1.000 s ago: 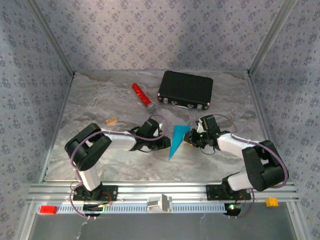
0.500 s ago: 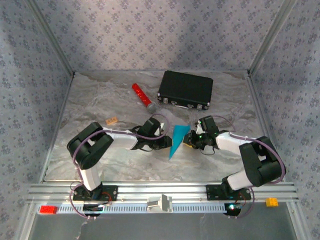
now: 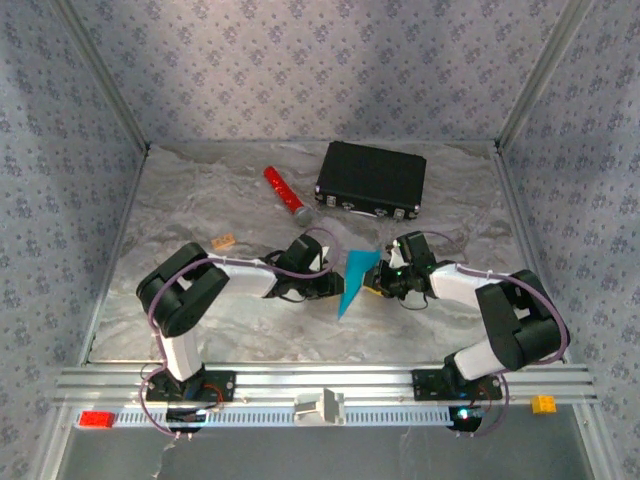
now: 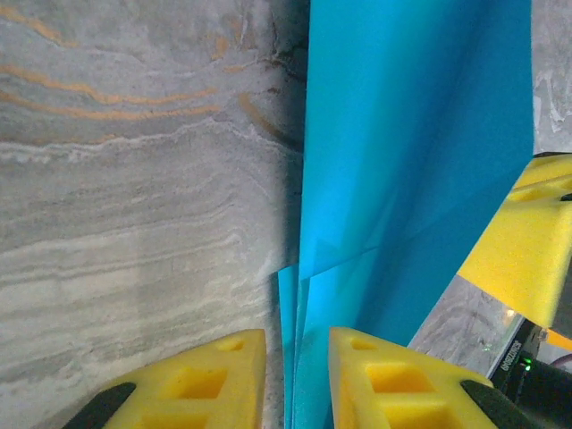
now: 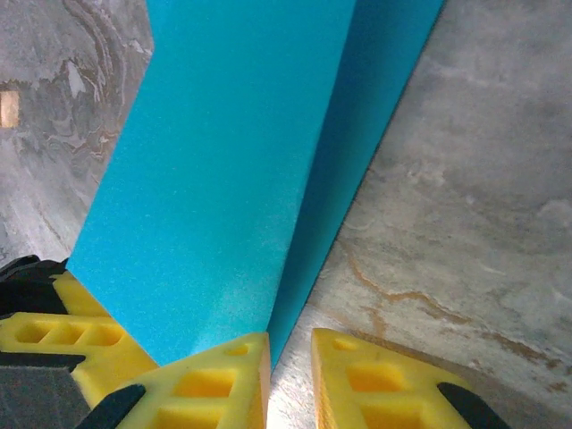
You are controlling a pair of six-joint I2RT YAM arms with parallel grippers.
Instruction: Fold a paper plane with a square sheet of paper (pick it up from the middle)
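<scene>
The square sheet of paper is folded into a slim, pointed cyan paper plane (image 3: 353,280) lying mid-table, its tip toward the near edge. My left gripper (image 3: 328,287) sits at its left side. In the left wrist view the left gripper (image 4: 298,357) is narrowly open. Folded layers of the paper plane (image 4: 402,134) run between the jaws, with a sliver of table beside the left finger. My right gripper (image 3: 376,282) is at the plane's right side. The right gripper (image 5: 290,357) is narrowly open over bare table, and the paper plane (image 5: 223,179) ends at its left finger.
A black case (image 3: 371,180) lies at the back right. A red cylinder (image 3: 286,194) rests to its left. A small tan block (image 3: 224,241) sits just beyond the left forearm. Patterned walls enclose the marbled table (image 3: 200,200) on three sides.
Both arms have edged slightly inward, the right elbow shifting left. The grippers and the paper stay almost where they were, and the jaws keep the same width.
</scene>
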